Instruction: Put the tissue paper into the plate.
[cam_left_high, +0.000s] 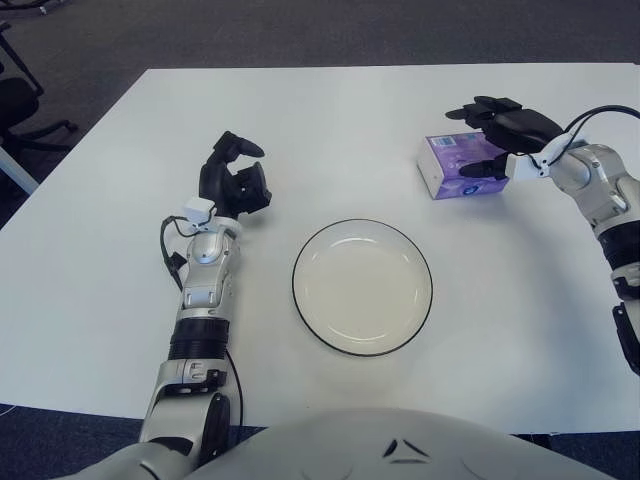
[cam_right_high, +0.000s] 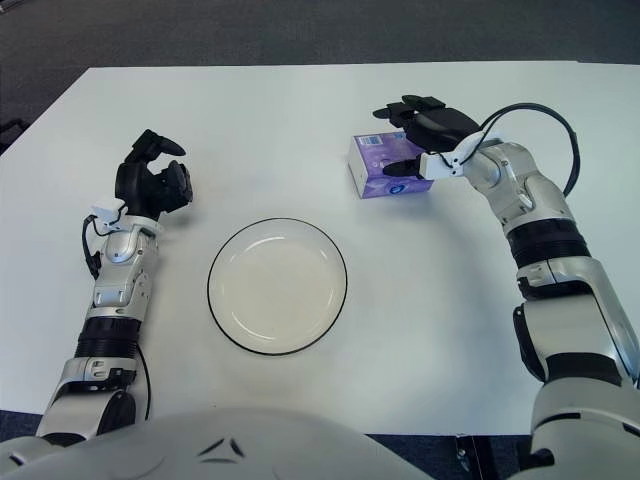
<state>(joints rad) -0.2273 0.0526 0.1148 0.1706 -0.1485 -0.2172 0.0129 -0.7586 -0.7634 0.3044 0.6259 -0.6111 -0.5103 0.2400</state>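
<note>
Left robot hand, at the left of the plate: forearm laid along the worktop, wrist raised, the three dark fingers curled loosely inward with nothing between them.

Plate, centre foreground: round, cream-white, thin dark rim, bare inside; it sits flat on the worktop, well apart from both hands.

Tissue paper, right of centre and beyond the plate: a small purple packet with a white end face toward the left and pale printing on top, lying flat on the worktop.

Right robot hand, reaching in from the right edge: arm bent at the elbow, a black cable looping above the wrist. The fingers are spread over the packet's top and right side, one fingertip low against its near face. Whether the fingers actually press on the packet cannot be told; it is not lifted.

Worktop: plain white, rectangular. Beyond it, dark grey carpet; at the upper left, the black base of an office chair.
</note>
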